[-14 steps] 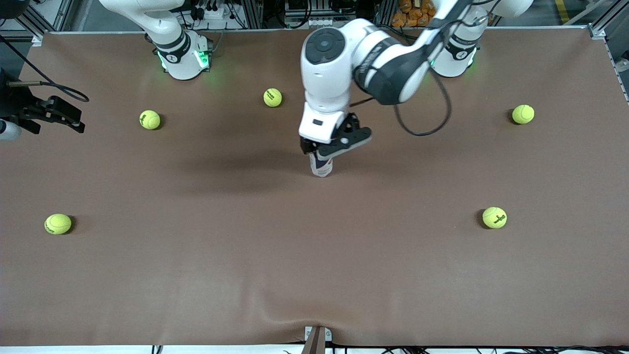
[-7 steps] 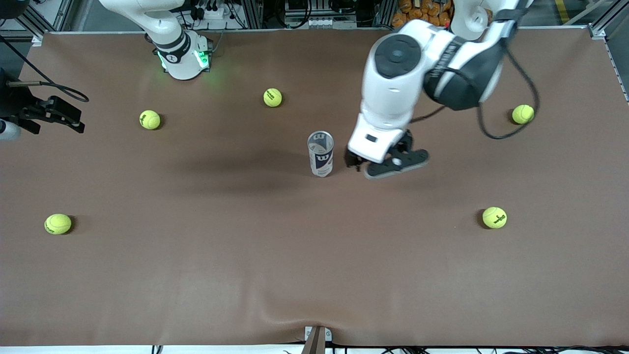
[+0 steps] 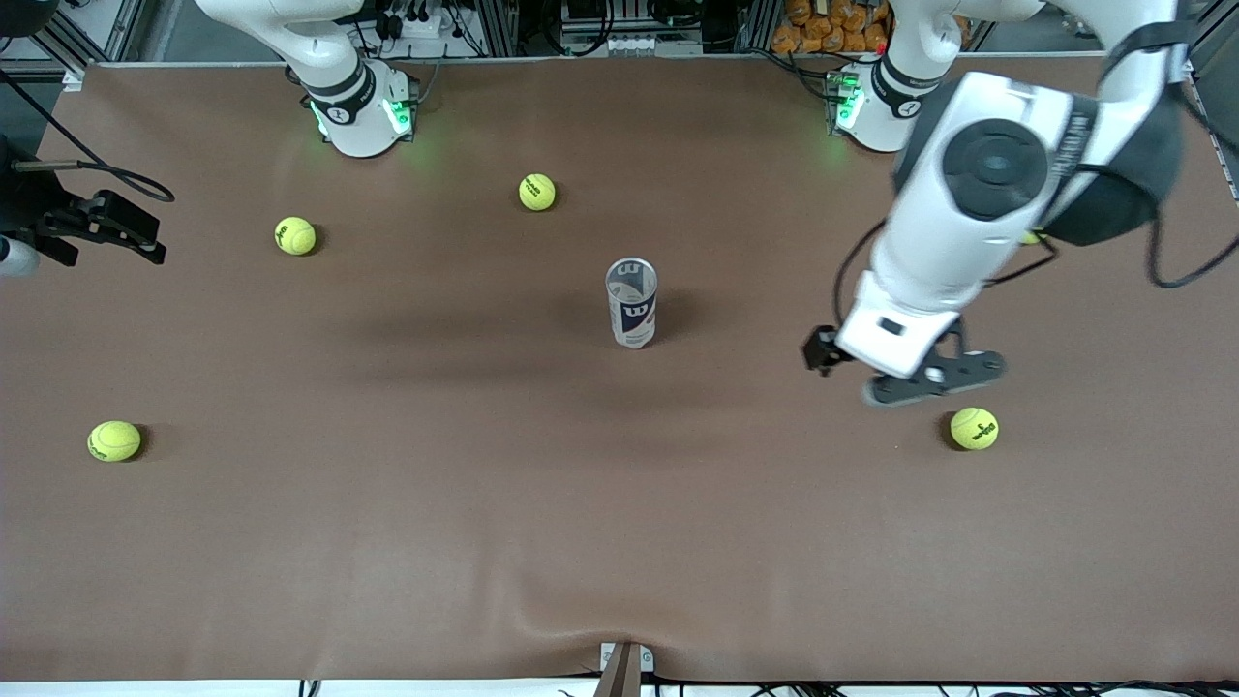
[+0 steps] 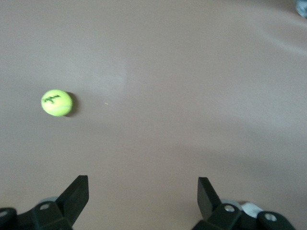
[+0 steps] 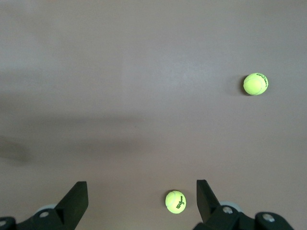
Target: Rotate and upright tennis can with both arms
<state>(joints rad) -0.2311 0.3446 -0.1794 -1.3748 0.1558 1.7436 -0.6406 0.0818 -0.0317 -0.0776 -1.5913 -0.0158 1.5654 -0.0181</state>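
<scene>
While upright, tennis can (image 3: 631, 315), navy-white label, both grippers' jaws spread, empty

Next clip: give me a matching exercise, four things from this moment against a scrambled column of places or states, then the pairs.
Things:
1. tennis can
2. left claw
3. right claw
4. left arm's base

Places or states:
A. open, over bare table at the right arm's end
B. upright on the table's middle, nothing holding it
C. lit green
D. open and empty, in the air beside a tennis ball

Pairs: 1-B, 2-D, 3-A, 4-C
</scene>
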